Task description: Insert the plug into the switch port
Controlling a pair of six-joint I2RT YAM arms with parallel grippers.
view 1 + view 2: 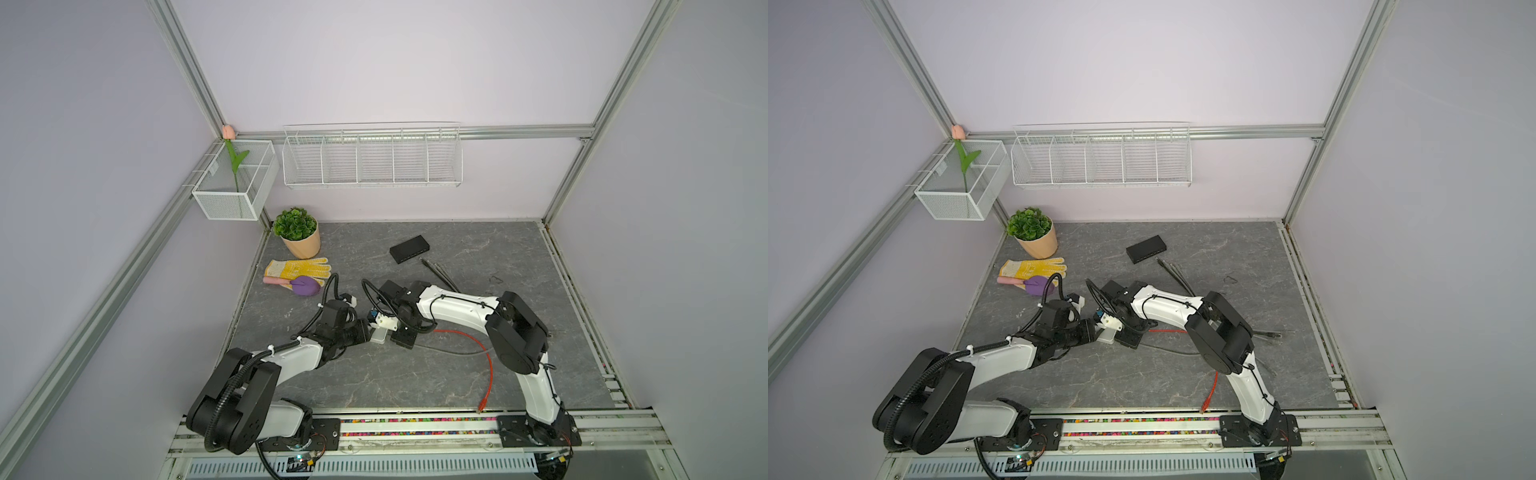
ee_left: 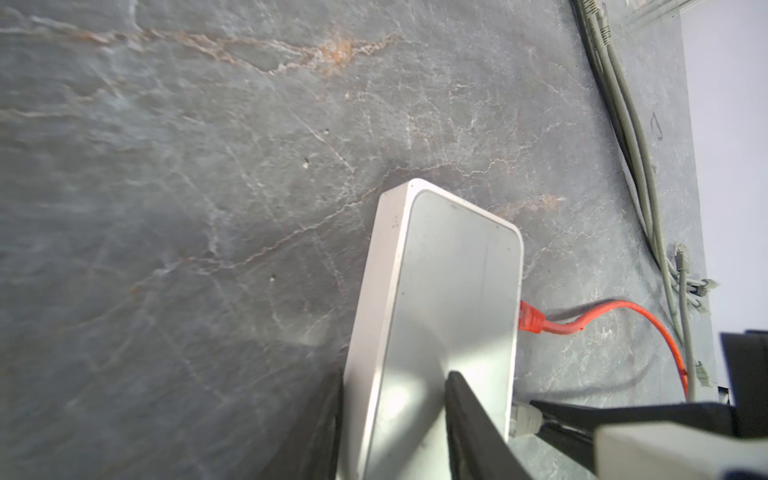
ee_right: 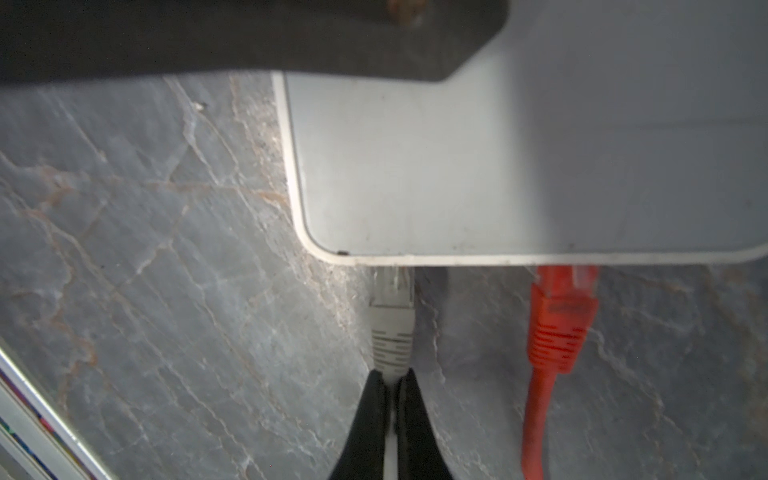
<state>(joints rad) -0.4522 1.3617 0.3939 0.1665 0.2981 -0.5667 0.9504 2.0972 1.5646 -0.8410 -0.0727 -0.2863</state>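
Observation:
A white switch (image 2: 449,299) lies on the grey slate table, and my left gripper (image 2: 392,382) is at it, still part open. In both top views the switch (image 1: 379,335) (image 1: 1106,335) sits between the two wrists. My right gripper (image 3: 390,378) is shut on the grey plug (image 3: 392,328) at the tail of its boot. The plug's clear tip is at the switch's edge (image 3: 415,259), going under it into a port. Beside it a red plug (image 3: 561,324) sits in another port. The ports themselves are hidden.
The red cable (image 1: 484,365) curls toward the front rail. Loose grey cables (image 1: 440,276) and a black box (image 1: 409,248) lie behind the arms. A yellow glove (image 1: 297,268), a purple object (image 1: 306,286) and a potted plant (image 1: 297,232) are at the back left.

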